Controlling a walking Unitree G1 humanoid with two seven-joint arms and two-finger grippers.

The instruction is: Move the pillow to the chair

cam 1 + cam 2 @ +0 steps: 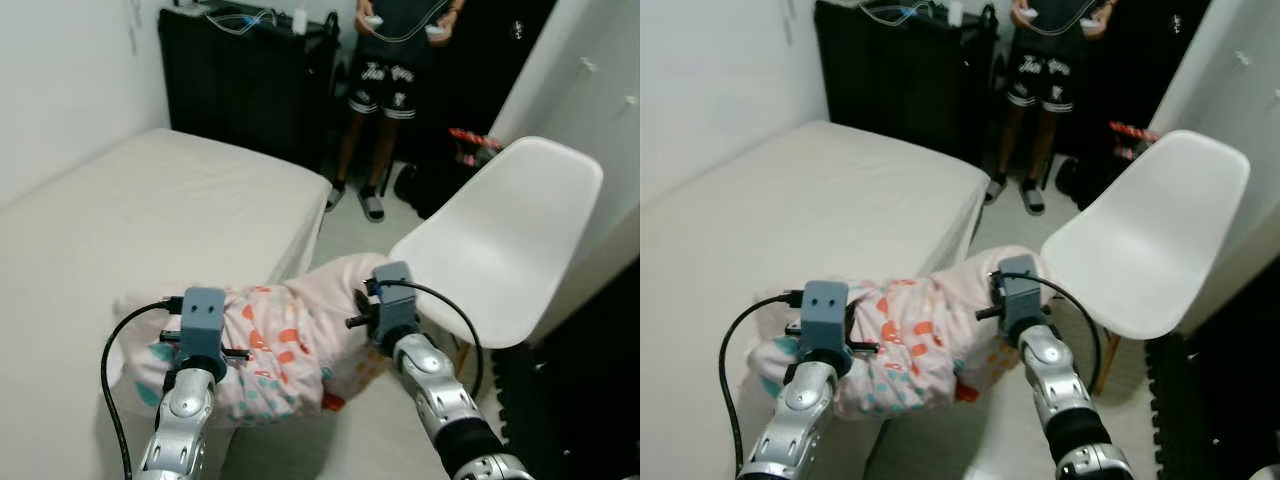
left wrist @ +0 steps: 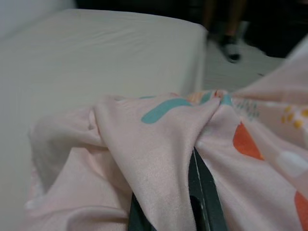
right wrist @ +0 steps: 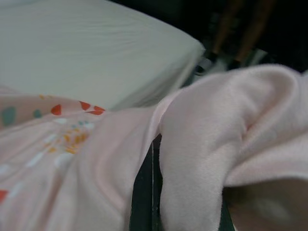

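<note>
- Left tool (image 2: 192, 192) is clamped on one end of the soft pink pillow with orange and teal printed shapes (image 1: 285, 345); in the left wrist view the fabric bunches over a black finger (image 2: 204, 190) and is pinched tight.
- Right tool (image 3: 149, 192) is clamped on the pillow's other, plain pink end, with cloth folded around its dark fingers (image 3: 142, 192) in the right wrist view.
- The pillow hangs between the two silver arms in the lower centre of the left eye view, at the corner of the white bed (image 1: 150, 220), its left end over the mattress and its right end out over the pale floor (image 1: 350, 230).
- The white moulded plastic chair (image 1: 500, 235) stands at the right of the frame; its seat is bare and the pillow's right end sits just beside its front edge, whether touching I cannot tell.
- Judged from this, the pick-up is done and the carry is partly done; what is left is to bring the pillow across onto the seat and release both tools.
- A person in black shorts (image 1: 385, 75) stands at the upper centre, beside a black cabinet (image 1: 240, 75), well apart from the chair.
- No container is in view.
</note>
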